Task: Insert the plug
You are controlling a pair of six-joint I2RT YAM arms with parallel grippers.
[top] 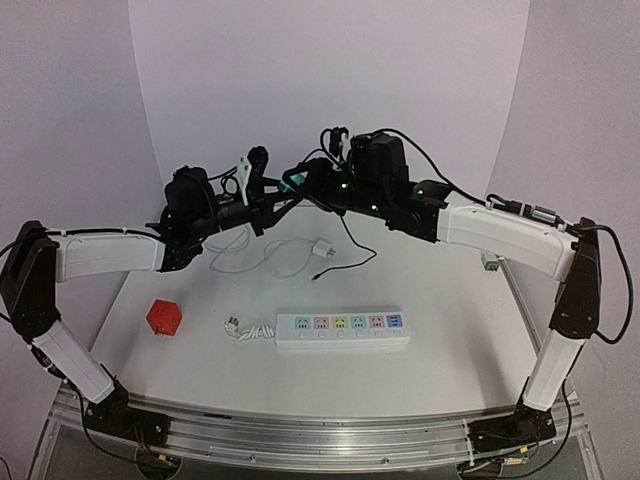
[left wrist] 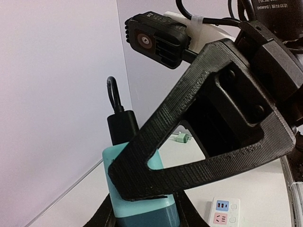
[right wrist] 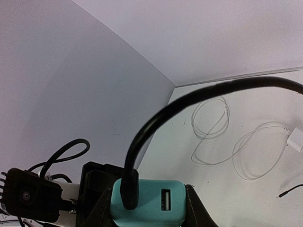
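A teal USB charger (top: 293, 181) hangs in the air at the back middle, between both grippers. In the left wrist view it (left wrist: 137, 196) sits between my left gripper's (left wrist: 142, 215) fingers, with a finger of the right gripper (left wrist: 203, 137) across its face. In the right wrist view my right gripper (right wrist: 149, 210) is shut on its (right wrist: 154, 205) two sides. A black cable plug (right wrist: 129, 189) is seated in one USB port; the port (right wrist: 165, 199) beside it is empty. The black cable (top: 350, 240) hangs down to the table.
A white power strip (top: 342, 328) with coloured sockets lies at the front middle, its cord to the left. A red cube (top: 164, 317) sits front left. A white charger (top: 322, 247) with coiled white cable lies mid-table. A green adapter (top: 491, 262) lies at the right edge.
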